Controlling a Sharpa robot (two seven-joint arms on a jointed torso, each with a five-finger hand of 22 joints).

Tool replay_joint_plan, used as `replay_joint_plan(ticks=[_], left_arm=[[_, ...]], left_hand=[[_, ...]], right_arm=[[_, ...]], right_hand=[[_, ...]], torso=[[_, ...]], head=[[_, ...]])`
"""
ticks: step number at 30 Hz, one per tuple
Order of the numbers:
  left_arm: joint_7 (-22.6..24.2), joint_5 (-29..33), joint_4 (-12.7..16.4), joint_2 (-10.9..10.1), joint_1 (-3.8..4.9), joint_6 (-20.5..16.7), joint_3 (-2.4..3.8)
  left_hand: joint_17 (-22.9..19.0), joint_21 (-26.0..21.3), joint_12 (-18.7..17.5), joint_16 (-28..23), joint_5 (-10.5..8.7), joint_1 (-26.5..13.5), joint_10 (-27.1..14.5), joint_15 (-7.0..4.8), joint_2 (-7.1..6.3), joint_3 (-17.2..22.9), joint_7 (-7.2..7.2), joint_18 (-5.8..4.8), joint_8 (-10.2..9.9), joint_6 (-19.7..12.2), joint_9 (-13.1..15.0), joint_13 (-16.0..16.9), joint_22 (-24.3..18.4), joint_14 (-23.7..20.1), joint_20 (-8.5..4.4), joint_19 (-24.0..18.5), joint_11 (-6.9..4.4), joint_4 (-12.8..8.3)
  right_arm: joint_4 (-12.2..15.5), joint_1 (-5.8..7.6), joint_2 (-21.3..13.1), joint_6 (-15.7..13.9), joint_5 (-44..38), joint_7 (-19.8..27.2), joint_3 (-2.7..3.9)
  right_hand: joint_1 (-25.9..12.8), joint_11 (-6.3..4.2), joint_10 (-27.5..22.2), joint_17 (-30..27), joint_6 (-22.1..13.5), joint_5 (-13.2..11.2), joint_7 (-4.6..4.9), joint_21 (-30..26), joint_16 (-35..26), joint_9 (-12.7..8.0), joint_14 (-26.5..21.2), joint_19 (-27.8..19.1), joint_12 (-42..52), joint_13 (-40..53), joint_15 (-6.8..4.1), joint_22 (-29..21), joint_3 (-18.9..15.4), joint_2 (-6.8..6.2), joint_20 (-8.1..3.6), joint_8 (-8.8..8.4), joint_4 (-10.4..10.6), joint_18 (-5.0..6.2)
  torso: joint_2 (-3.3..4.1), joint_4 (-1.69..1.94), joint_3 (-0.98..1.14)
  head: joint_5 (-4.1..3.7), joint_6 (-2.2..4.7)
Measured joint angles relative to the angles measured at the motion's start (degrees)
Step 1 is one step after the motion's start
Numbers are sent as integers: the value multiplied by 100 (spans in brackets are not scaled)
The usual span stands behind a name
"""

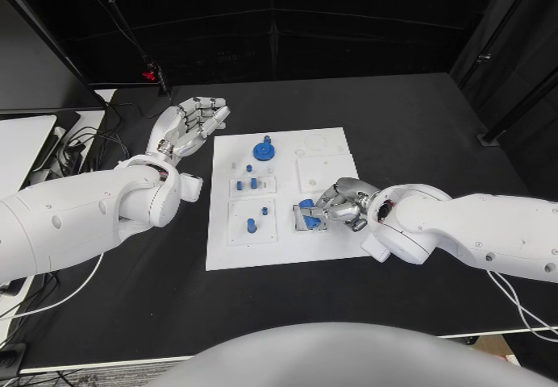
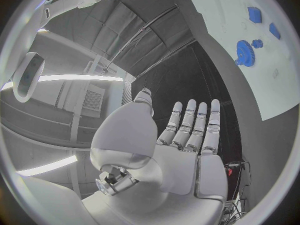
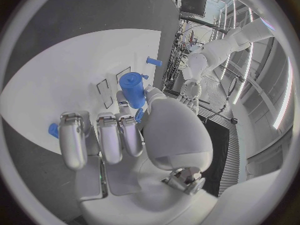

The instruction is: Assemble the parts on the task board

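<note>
Black bench [image 1: 407, 121], white task board [image 1: 320, 246] at centre. Nearest, the right hand [image 1: 337, 205] sits over the board's near right section, fingers curled around a blue cylinder part [image 3: 132, 89], apparently pinched at thumb and finger. Judgement: keep it upright and press straight into its seat. Farther off, a blue gear [image 1: 264, 151]. The left hand [image 1: 192, 121] hovers beside the board, fingers extended, empty.

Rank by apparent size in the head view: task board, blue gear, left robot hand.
1. task board
2. left robot hand
3. blue gear
The robot hand may sit nearer the camera, but the order looks clear.
</note>
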Motion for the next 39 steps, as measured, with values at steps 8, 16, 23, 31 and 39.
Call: replay_joint_plan(ticks=[8,16,23,31,39], left_arm=[[0,0,0,0,-2,2,0],[0,0,0,0,-2,3,0],[0,0,-3,1,-2,4,0],[0,0,-5,3,-2,6,0],[0,0,-5,4,-2,8,0]], left_hand=[[0,0,0,0,0,0,0,0,0,0,0,0,0,0,0,0,0,0,0,0,0,0],[0,0,0,0,0,0,0,0,0,0,0,0,0,0,0,0,1,0,0,0,0,0],[1,0,0,0,0,0,0,0,0,0,0,0,0,0,0,0,1,0,0,0,0,0],[-10,0,27,25,0,31,0,0,31,-31,22,0,0,-21,-5,0,-6,0,0,0,0,-1],[-10,0,27,24,0,31,0,0,30,-31,22,0,0,-21,-5,0,-6,0,0,0,0,-1]], right_arm=[[-1,1,51,43,-264,-150,3],[2,9,93,78,-503,-271,10],[0,11,133,94,-618,-329,12],[-8,14,156,120,-702,-369,16],[-18,16,181,170,-779,-410,18]], right_hand=[[-68,0,0,0,117,-3,-80,0,0,5,0,0,0,0,0,0,-60,-5,0,-14,38,1],[-128,0,0,0,181,-3,-145,0,0,12,0,0,0,0,0,0,-125,6,0,-49,29,0],[-216,0,0,-1,202,-33,-166,0,0,27,0,0,0,0,0,0,-234,28,0,-76,35,0],[-246,0,0,-1,179,-33,-144,0,0,30,0,0,0,0,0,0,-262,22,0,-96,37,0],[-309,0,-1,-1,159,-72,-123,0,0,30,0,0,0,0,0,0,-365,21,0,-94,36,0]], torso=[[-1,1,0],[-1,3,-1],[-1,3,-1],[-1,3,-1],[-2,3,-2]], head=[[0,0],[10,0],[9,0],[14,0],[18,0]])
